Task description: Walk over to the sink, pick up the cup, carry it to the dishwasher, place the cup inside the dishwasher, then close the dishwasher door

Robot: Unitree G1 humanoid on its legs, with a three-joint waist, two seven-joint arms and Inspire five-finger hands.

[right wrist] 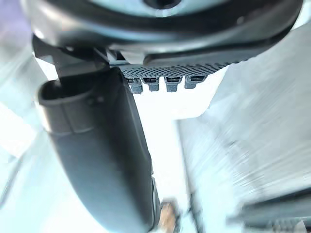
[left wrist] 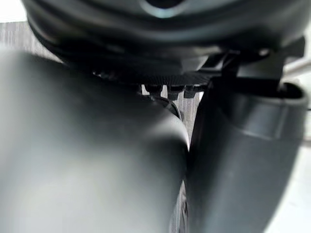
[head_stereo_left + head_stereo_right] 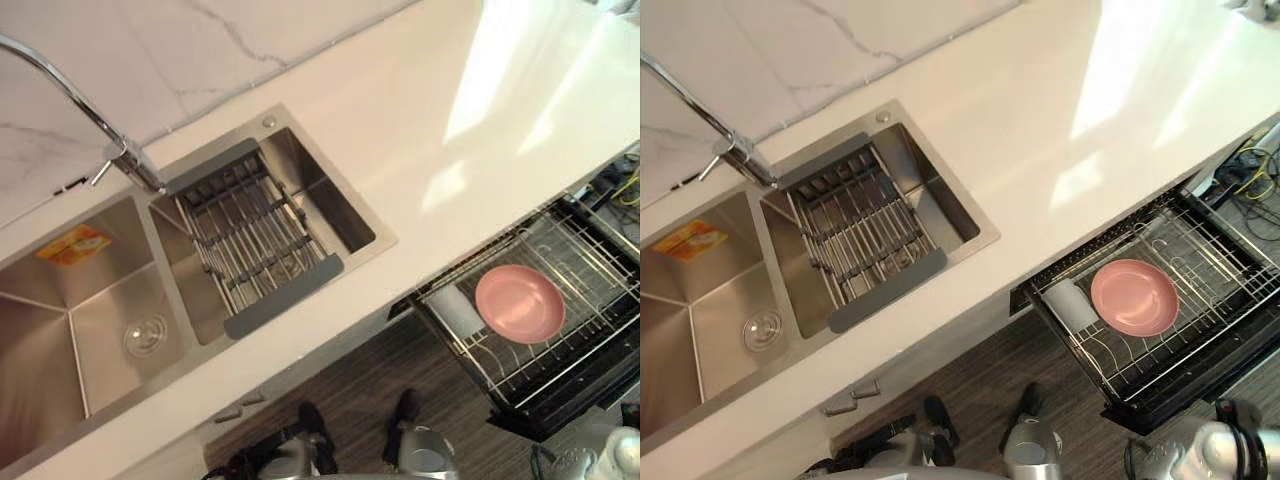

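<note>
Cup (image 3: 1070, 303) comes last in our sweep: the sink (image 3: 100, 300) with 2 basins and a drain rack (image 3: 250, 235), the desk (image 3: 430, 130), then the pulled-out dishwasher rack (image 3: 600, 300), where it lies just beside a pink plate (image 3: 519, 303). Left hand (image 2: 243, 155) hangs down, right hand (image 1: 97, 145) is moving fast, held level; both empty. Placing looks done; next we slide the rack in and close the door.

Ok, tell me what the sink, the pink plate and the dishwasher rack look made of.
Sink: brushed stainless steel, dull grey reflections. Pink plate: probably plastic, matte and even; could be ceramic. Dishwasher rack: thin coated metal wire, likely.
</note>
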